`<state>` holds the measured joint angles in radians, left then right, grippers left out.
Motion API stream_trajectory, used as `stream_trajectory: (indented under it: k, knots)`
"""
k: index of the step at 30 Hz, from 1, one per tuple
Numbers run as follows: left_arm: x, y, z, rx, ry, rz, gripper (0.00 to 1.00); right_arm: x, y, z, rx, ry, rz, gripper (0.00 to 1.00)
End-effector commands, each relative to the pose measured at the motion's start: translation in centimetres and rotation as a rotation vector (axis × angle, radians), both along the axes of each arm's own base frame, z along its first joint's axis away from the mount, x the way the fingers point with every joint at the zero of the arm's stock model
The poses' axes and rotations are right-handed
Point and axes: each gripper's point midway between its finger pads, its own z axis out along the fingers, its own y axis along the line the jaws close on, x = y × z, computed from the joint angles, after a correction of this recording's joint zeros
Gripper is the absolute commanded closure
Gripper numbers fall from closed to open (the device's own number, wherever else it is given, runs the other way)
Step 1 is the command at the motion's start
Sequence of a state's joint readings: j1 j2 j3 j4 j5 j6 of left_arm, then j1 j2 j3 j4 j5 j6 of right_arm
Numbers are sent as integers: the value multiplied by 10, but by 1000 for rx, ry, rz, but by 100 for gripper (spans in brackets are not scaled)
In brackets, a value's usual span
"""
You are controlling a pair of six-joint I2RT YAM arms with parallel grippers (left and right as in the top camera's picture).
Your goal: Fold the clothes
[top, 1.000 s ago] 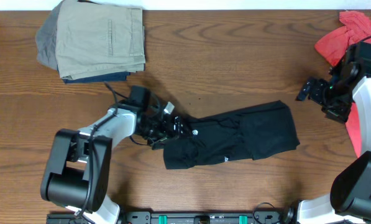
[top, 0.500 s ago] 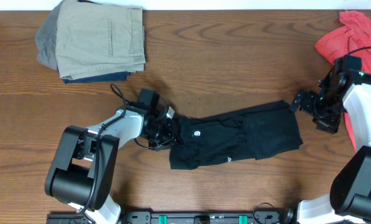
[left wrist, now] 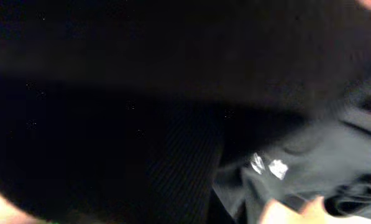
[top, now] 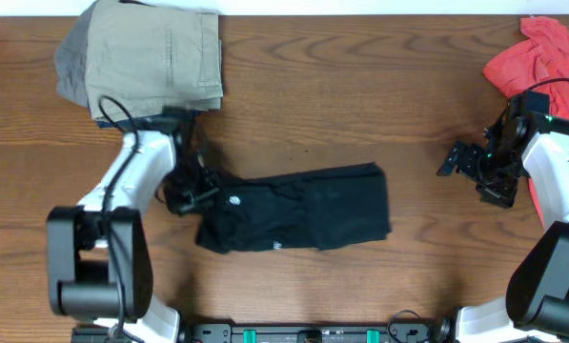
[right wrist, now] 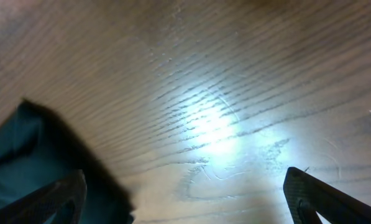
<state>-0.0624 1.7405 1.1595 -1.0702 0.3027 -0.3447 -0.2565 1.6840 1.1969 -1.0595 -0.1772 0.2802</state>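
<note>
Shirt lies bunched lengthwise at front centre, logo end leftward. Left gripper is clamped on that end (probably to drag it straight); right gripper hangs wide, empty, well to the right.

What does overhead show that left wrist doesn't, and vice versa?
Overhead only: the whole black shirt bunched into a long strip on the table, the left gripper at its left end, the right gripper open and apart from it, the folded stack at far left, and the coral-red shirt at far right.
Left wrist only: close-up creases in the fabric, dark and blurred; its own fingers can't be made out.
Both: the black shirt and some white print on it.
</note>
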Motion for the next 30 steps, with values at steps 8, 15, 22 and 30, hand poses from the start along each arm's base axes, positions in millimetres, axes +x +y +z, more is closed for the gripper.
stream_trajectory:
  k: [8,15,22,30]
  knots:
    - [10,-39,96,7,-249,-203,94,2,26,-10,19,-16,81,1]
    - [-6,-109,103,-104,-292,-330,94,3,44,-18,23,-26,128,1]
    - [-5,-173,102,-171,-382,-403,94,2,58,-20,37,-26,158,1]
    - [-11,-213,73,-183,-348,-441,94,2,61,-20,39,-25,167,1]
